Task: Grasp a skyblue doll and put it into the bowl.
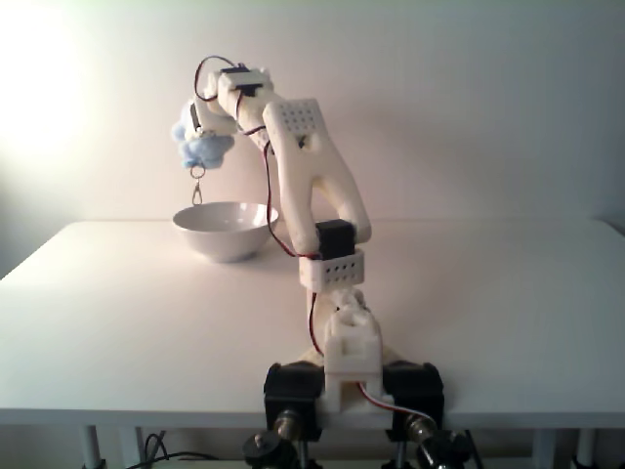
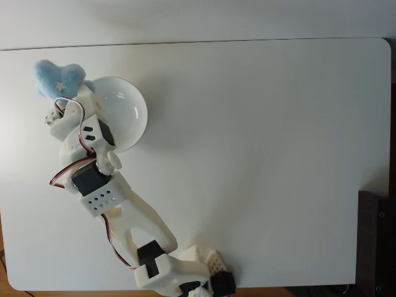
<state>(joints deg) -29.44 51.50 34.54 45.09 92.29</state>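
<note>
The skyblue doll (image 1: pixel 202 147) is held clamped in the gripper (image 1: pixel 207 132) above the left rim of the bowl (image 1: pixel 226 230), so the carry appears nearly done, and a small shift over the bowl's middle is judged necessary before release.

Fuzzy plush doll (image 1: pixel 203 147), glossy ceramic bowl (image 1: pixel 227 233), metal clasp (image 1: pixel 197 191).
</note>
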